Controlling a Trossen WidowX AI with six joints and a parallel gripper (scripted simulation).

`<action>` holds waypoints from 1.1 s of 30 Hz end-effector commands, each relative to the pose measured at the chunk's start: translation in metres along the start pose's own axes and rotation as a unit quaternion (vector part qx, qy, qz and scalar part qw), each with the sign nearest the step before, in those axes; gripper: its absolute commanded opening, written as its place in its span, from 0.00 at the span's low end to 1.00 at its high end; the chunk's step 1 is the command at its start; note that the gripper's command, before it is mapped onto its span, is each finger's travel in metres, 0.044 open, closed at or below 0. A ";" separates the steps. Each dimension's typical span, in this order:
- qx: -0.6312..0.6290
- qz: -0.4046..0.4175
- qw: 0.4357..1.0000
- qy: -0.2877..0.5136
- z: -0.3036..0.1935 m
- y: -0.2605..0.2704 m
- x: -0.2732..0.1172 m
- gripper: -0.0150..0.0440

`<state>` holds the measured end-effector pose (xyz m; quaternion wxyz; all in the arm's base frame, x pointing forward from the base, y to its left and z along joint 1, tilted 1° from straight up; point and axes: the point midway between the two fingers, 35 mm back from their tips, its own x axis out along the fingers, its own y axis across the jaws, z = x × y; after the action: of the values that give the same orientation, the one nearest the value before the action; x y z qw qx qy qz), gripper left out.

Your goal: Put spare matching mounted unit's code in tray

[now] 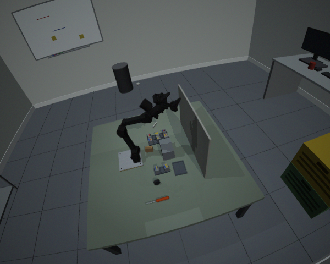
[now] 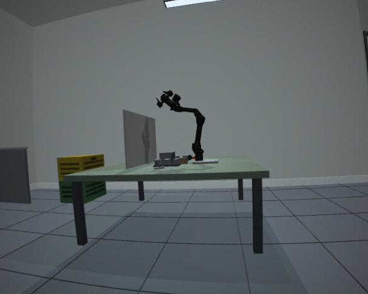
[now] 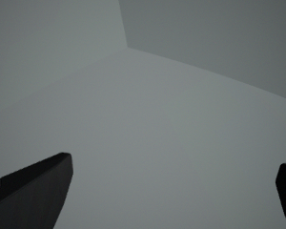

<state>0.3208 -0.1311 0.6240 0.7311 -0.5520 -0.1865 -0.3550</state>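
Pincer spread wide above the table, spares sitting in their holders

The gripper [image 1: 175, 95] [image 2: 159, 95] [image 3: 180, 171] is released, its fingers well apart with nothing between them. It is raised high over the green table [image 1: 116, 215] [image 2: 165, 176], tilted upward near the upright grey panel [image 1: 194, 127] [image 2: 140, 139], and the wrist view takes in plain wall and ceiling surfaces

Clock directions here are from the flat tray [image 1: 179, 168] as the top view shows it, twelve being the picture's top edge. The gripper is at twelve and the panel at one. The larger grey box [image 1: 167, 150] [image 2: 167, 155] stands near the tray at eleven; whether it is the mounted unit, I cannot tell. Just past it, also at eleven, a dark holder [image 1: 153, 143] carries several small labelled spares [image 1: 158, 136]. A smaller holder [image 1: 161, 172] at nine, just beside the tray, bears two more spares [image 1: 166, 166]. Their printing is too small to read

An orange-brown block [image 1: 149, 149] [image 2: 184, 160] lies at ten, a short black cylinder [image 1: 157, 182] at eight, and an orange-handled screwdriver [image 1: 162, 199] at seven. The arm rises from a pale base plate [image 1: 124, 165] [image 2: 213, 161] at nine
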 end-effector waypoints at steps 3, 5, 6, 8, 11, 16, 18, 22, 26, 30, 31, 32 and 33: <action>0.116 0.154 0.978 0.074 -0.015 0.086 -0.001 1.00; 0.153 0.206 0.961 0.108 -0.018 0.114 -0.009 1.00; 0.170 0.230 0.950 0.126 -0.020 0.128 -0.014 1.00; 0.200 0.278 0.925 0.162 -0.022 0.154 -0.026 1.00; 0.246 0.351 0.879 0.210 -0.019 0.194 -0.051 1.00; 0.280 0.423 0.816 0.276 -0.018 0.234 -0.083 1.00; 0.288 0.456 0.780 0.317 -0.021 0.253 -0.101 1.00; 0.288 0.531 0.682 0.414 -0.020 0.290 -0.150 1.00; 0.264 0.581 0.572 0.515 -0.018 0.310 -0.204 1.00; 0.216 0.605 0.459 0.614 -0.013 0.312 -0.256 1.00; 0.205 0.606 0.437 0.632 -0.012 0.310 -0.266 1.00; 0.197 0.606 0.424 0.643 -0.011 0.309 -0.271 1.00; 0.195 0.606 0.420 0.646 -0.011 0.309 -0.273 1.00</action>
<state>0.3825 -0.0281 0.2493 0.8163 -0.0121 0.5773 -0.0153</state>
